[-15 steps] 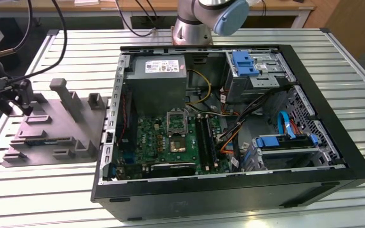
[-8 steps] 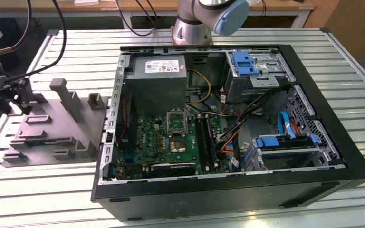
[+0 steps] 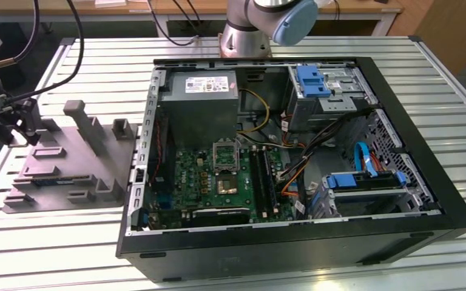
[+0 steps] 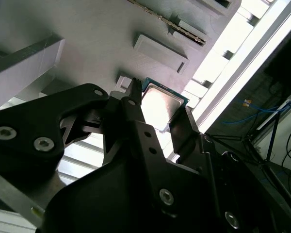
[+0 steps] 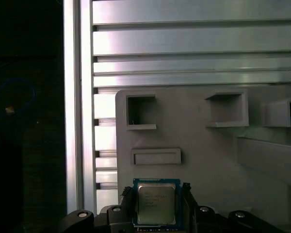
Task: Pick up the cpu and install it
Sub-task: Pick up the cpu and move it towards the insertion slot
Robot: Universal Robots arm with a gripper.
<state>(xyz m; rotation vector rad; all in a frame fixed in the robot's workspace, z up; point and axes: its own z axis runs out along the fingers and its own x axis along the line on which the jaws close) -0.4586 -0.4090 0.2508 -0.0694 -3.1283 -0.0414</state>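
Gripper (image 5: 156,193) clamps the small square silvery-grey cpu (image 5: 156,206) by opposite edges above the grey moulded fixture (image 5: 208,150) on the slatted table (image 5: 184,48).

A robotics lab: slatted aluminium bench (image 3: 451,91), robot arm (image 3: 257,24), opened computer case (image 3: 298,254).

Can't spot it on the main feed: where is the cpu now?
In both wrist views the cpu is clamped in the gripper, over the grey parts tray; that tray lies at the exterior view's left, beside the computer case.
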